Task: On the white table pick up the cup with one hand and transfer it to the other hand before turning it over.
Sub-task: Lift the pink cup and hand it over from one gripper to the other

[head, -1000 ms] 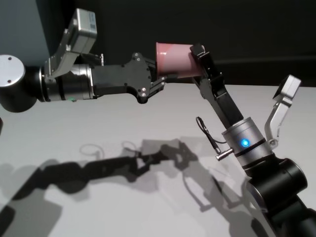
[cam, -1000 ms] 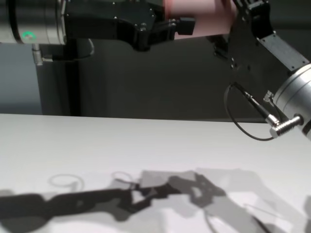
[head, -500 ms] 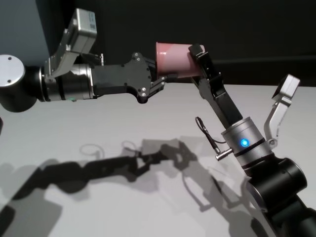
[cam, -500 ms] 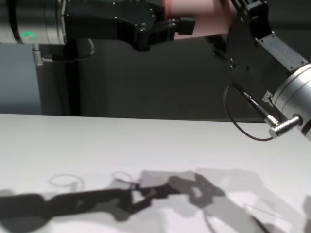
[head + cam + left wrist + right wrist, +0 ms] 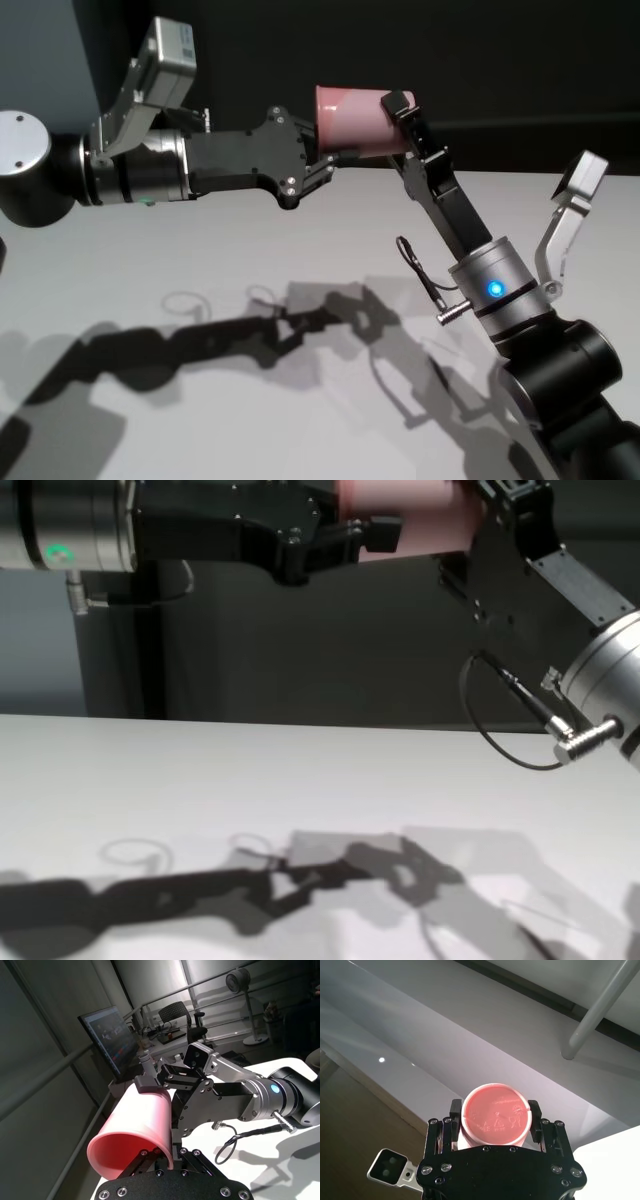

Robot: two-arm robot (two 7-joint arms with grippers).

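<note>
The pink cup (image 5: 355, 120) lies on its side, high above the white table (image 5: 200, 250), held between both grippers. My left gripper (image 5: 325, 152) reaches in from the left and pinches the lower wall at the cup's open rim; the left wrist view shows the rim (image 5: 135, 1130) right at its fingers. My right gripper (image 5: 400, 125), with the silver wrist and looping cable, reaches up from the right and clasps the cup's base. The right wrist view shows the base (image 5: 495, 1115) between its two fingers. The cup is at the top edge of the chest view (image 5: 400, 510).
The arms cast dark shadows on the table (image 5: 300, 880) below them. The right wrist's thin cable loop (image 5: 415, 265) hangs beside the arm. A dark wall stands behind the table. A monitor (image 5: 107, 1035) and an office chair show far off in the left wrist view.
The right gripper's fingertips have shifted very slightly at the cup's base. The cup and the left arm have not moved.
</note>
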